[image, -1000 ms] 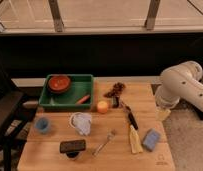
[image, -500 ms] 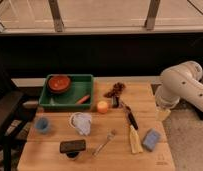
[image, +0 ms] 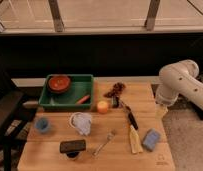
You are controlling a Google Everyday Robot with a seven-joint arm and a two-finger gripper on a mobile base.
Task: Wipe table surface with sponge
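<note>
Sponge (image: 151,139) diagonal, near-left to far-right; end effector (image: 161,109) beside table (image: 120,161) edge, grip indiscernible.

A wooden table (image: 145,97) filled the lower middle of the frame. At its upper left sat a green tray (image: 70,78) holding a red bowl (image: 59,83), with an orange stick (image: 83,99) at the tray's lower right rim. Just right of it lay an orange ball (image: 102,106) and a dark brown bunch (image: 116,90). A blue sponge (image: 151,139) lay at lower right beside a yellow tool (image: 135,140). A fork (image: 105,142), a white cloth (image: 82,122), a blue cup (image: 43,125) and a black block (image: 72,146) lay further left. The white arm (image: 181,82) curved in from the right, and its hand (image: 161,111) hung at the table's right edge, apart from the sponge.
</note>
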